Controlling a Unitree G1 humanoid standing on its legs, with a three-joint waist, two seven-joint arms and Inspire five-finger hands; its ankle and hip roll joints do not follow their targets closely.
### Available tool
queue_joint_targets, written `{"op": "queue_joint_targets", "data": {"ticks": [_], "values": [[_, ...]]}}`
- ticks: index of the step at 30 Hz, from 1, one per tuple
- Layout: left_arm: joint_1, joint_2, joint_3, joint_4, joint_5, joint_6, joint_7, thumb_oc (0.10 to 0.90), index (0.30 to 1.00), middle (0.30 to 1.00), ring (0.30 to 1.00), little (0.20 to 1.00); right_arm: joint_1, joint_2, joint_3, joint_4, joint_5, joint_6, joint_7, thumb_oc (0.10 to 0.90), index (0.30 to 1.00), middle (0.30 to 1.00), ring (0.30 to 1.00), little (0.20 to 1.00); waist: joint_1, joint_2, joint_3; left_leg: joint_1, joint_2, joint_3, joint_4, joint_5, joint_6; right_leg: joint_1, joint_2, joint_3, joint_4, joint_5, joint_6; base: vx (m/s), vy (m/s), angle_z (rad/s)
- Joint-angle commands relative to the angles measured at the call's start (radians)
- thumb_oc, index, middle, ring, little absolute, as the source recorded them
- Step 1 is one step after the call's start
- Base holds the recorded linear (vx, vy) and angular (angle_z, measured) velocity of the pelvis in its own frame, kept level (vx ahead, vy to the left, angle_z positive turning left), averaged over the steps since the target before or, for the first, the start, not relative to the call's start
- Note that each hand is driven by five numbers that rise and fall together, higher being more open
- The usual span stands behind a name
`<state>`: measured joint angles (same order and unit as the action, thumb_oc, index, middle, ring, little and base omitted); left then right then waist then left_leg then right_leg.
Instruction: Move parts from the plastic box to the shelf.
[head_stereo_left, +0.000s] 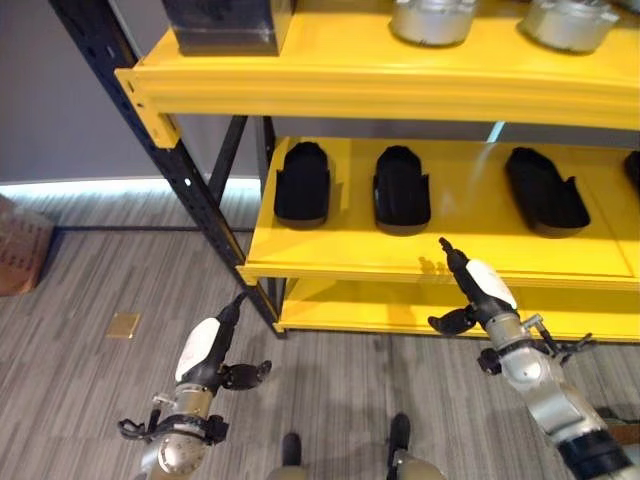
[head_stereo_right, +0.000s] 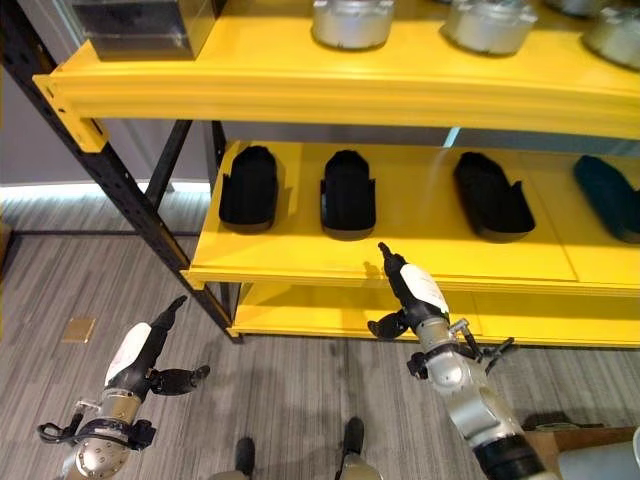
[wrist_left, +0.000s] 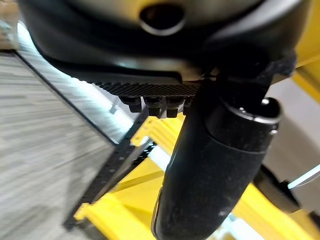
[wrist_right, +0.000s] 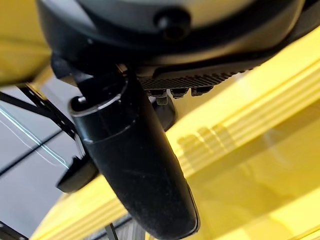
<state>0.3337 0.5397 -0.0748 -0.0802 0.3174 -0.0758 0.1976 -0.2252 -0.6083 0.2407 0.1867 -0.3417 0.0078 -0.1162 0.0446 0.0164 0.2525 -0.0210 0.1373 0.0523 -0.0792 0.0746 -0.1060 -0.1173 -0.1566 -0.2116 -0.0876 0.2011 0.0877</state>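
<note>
Several black moulded parts lie on the middle level of the yellow shelf (head_stereo_left: 330, 262): one part (head_stereo_left: 301, 182) at the left, a second part (head_stereo_left: 401, 188) beside it, a third part (head_stereo_left: 545, 189) further right. My right hand (head_stereo_left: 484, 290) is open, fingers straight, just in front of that level's front edge, holding nothing. My left hand (head_stereo_left: 207, 352) hangs low over the floor to the left of the shelf, open and empty, fingers pointing at the shelf post (head_stereo_left: 170, 155).
The top level carries a dark box (head_stereo_left: 225, 25) and silver round parts (head_stereo_left: 432, 20). A lower yellow level (head_stereo_left: 340, 310) sits near the floor. A brown carton (head_stereo_left: 20, 245) stands at the far left. A small brass plate (head_stereo_left: 124, 325) lies in the grey plank floor.
</note>
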Motion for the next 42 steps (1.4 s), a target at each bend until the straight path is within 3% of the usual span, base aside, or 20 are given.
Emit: {"op": "queue_joint_targets", "data": {"ticks": [1, 10, 25, 42], "values": [[-0.068, 0.083, 0.05, -0.089, -0.035, -0.083, 0.04, 0.9, 1.0, 1.0, 1.0, 1.0, -0.171, -0.05, 0.019, -0.055, -0.029, -0.045, -0.092, 0.9, 1.0, 1.0, 1.0, 1.0, 0.004, -0.041, 0.023, -0.058, -0.016, 0.019, 0.037, 0.003, 0.034, 0.083, -0.069, -0.008, 0.061, -0.124, 0.067, -0.04, 0.003, 0.06], [-0.087, 0.084, 0.035, -0.072, -0.036, -0.073, 0.055, 0.9, 1.0, 1.0, 1.0, 1.0, -0.294, -0.077, 0.068, 0.004, -0.063, -0.031, -0.1, 0.9, 1.0, 1.0, 1.0, 1.0, 0.022, -0.031, 0.077, -0.115, -0.019, 0.011, 0.063, 0.005, 0.037, 0.02, -0.076, -0.002, 0.09, -0.121, 0.062, -0.02, 0.001, 0.03], [-0.11, 0.073, 0.052, -0.069, -0.023, -0.062, 0.077, 0.9, 1.0, 1.0, 1.0, 1.0, -0.277, -0.037, 0.093, 0.038, -0.086, -0.025, -0.076, 0.9, 1.0, 1.0, 1.0, 1.0, 0.032, -0.047, 0.112, -0.146, -0.022, 0.007, 0.085, -0.003, 0.041, -0.001, -0.083, -0.005, 0.099, -0.12, 0.06, 0.0, 0.002, 0.01], [-0.117, 0.084, 0.05, -0.052, -0.04, -0.062, 0.095, 0.9, 1.0, 1.0, 1.0, 1.0, -0.398, -0.059, 0.12, 0.171, -0.083, 0.003, -0.118, 0.9, 1.0, 1.0, 1.0, 1.0, 0.042, -0.043, 0.147, -0.177, -0.022, 0.004, 0.095, 0.002, 0.041, -0.04, -0.089, 0.0, 0.121, -0.118, 0.057, 0.0, 0.002, 0.01]]}}
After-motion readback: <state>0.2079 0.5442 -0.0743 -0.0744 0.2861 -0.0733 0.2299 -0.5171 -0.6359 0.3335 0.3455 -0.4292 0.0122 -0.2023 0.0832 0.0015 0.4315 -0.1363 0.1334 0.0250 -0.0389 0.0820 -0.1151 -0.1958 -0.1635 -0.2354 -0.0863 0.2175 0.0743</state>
